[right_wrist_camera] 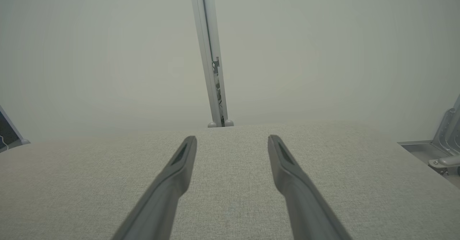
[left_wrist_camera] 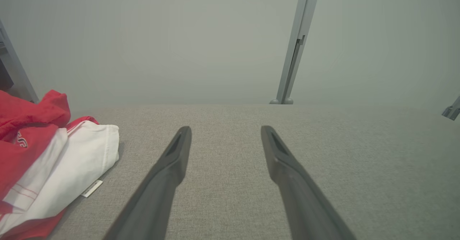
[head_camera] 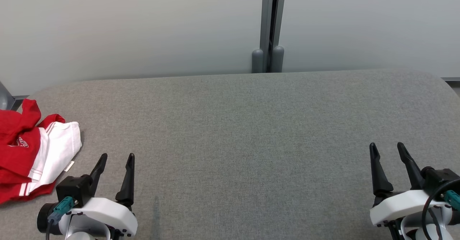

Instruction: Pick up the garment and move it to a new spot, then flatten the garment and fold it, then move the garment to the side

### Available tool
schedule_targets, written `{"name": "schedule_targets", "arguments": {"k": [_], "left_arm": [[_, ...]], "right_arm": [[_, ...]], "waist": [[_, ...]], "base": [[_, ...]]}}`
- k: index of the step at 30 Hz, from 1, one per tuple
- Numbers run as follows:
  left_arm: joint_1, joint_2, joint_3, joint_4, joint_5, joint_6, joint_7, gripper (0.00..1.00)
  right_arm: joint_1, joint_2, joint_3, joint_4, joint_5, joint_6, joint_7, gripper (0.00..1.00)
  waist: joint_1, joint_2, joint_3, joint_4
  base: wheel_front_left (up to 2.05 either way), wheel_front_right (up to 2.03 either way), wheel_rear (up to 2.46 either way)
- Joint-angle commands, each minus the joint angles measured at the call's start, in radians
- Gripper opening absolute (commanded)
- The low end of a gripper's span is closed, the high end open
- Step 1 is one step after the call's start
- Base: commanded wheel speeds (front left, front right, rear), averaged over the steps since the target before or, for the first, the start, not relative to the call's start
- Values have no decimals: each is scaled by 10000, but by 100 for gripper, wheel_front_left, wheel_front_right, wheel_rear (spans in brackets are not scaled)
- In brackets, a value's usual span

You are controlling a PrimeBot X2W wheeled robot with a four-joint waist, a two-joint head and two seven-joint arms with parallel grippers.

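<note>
My left gripper (head_camera: pixel 117 155) is at the near edge of the grey tabletop (head_camera: pixel 251 132), close to the left corner. My right gripper (head_camera: pixel 386 144) is close to the right corner. Both have their fingers spread wide and hold nothing. The red and white garment (head_camera: pixel 21 153) lies in a crumpled heap at the left edge, just beside my left gripper but not touching it. Past the far edge stands a pale wall (head_camera: pixel 125 28) with a grey post (head_camera: pixel 268 24).
</note>
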Motion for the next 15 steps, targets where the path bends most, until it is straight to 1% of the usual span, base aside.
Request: {"name": "schedule_targets", "arguments": {"k": [1, 15], "left_arm": [[38, 70, 5, 12, -56, 44, -23, 100], [-40, 157, -21, 20, -193, 116, -23, 100]], "right_arm": [[40, -15, -17, 46, 30, 22, 20, 100], [6, 9, -90, 84, 12, 22, -38, 100]], "waist": [[0, -1, 3, 5], [0, -1, 35, 75]], "base": [[0, 0, 0], [0, 0, 0]]}}
